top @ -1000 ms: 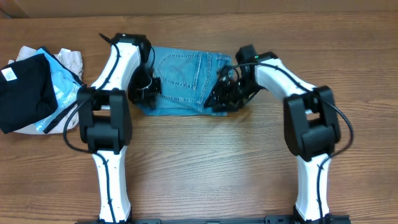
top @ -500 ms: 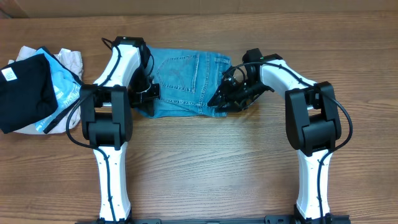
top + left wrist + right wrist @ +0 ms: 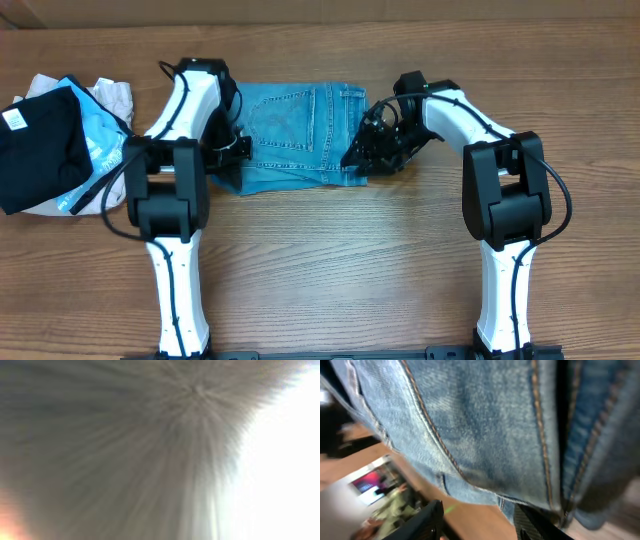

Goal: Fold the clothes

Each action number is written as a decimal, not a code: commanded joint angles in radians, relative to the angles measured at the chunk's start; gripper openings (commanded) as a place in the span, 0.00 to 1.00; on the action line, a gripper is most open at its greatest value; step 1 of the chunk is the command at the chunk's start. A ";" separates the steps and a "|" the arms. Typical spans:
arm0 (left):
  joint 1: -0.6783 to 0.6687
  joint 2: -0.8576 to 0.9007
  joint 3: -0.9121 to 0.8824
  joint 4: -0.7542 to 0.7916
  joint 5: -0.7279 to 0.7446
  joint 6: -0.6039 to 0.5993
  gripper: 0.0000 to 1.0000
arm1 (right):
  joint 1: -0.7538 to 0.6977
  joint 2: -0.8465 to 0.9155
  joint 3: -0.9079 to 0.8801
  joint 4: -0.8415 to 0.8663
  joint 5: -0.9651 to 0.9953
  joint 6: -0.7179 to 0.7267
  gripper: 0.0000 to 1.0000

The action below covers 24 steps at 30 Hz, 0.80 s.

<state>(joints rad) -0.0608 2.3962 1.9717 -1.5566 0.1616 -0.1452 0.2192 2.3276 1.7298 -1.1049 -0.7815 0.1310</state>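
The light-blue jeans [image 3: 290,135] lie folded into a compact rectangle at the far middle of the wooden table, a stitched back pocket facing up. My left gripper [image 3: 228,152] is at their left edge; its wrist view is a total blur, so its jaws cannot be read. My right gripper [image 3: 360,160] is at their lower right corner. In the right wrist view the denim [image 3: 485,425] fills the frame, and my right fingers [image 3: 480,522] stand apart with bare table between them, just below the hem.
A black garment with a white tag [image 3: 40,150], a cyan cloth [image 3: 100,145] and a beige cloth [image 3: 115,97] are piled at the far left. Both arm bases stand at the near edge.
Both grippers have shifted slightly along the jeans' side edges. The jeans' lower right corner now reaches a little farther right.
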 commanded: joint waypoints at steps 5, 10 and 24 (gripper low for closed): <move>0.023 -0.359 0.007 0.108 -0.071 0.030 0.22 | -0.098 0.012 0.330 -0.188 0.438 0.002 0.51; 0.023 -0.431 0.007 0.342 -0.091 0.028 0.29 | -0.100 0.012 0.590 -0.365 0.490 -0.009 0.51; 0.023 -0.199 0.007 0.687 0.017 0.026 0.40 | 0.077 0.010 0.666 -0.589 0.437 -0.035 0.55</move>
<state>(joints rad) -0.0429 2.1490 1.9827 -0.8894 0.1162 -0.1268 0.2638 2.3352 2.4180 -1.6943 -0.3351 0.0803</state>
